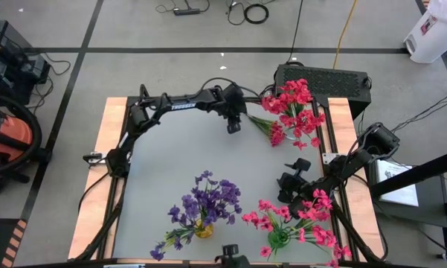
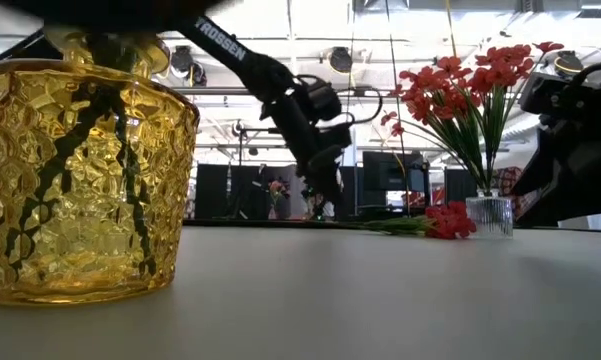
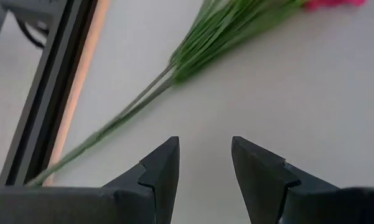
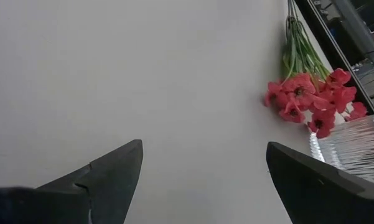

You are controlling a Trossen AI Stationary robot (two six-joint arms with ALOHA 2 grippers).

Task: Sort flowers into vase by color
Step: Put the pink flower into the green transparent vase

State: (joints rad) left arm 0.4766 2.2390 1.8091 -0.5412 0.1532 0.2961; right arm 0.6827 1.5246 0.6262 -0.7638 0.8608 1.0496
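Table [image 1: 178,160] pale grey, wood-edged; warehouse rm w/ ceiling lamps [image 2: 340,58].

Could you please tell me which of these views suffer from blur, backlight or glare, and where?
Low view: the yellow vase sits very close and soft, the bright ceiling lights behind leave the left arm and red flowers backlit. Left wrist view: the lying sprig is blurred, the fingers sharper. Right wrist view: evenly lit, no glare. High view: even light, faint shadows.
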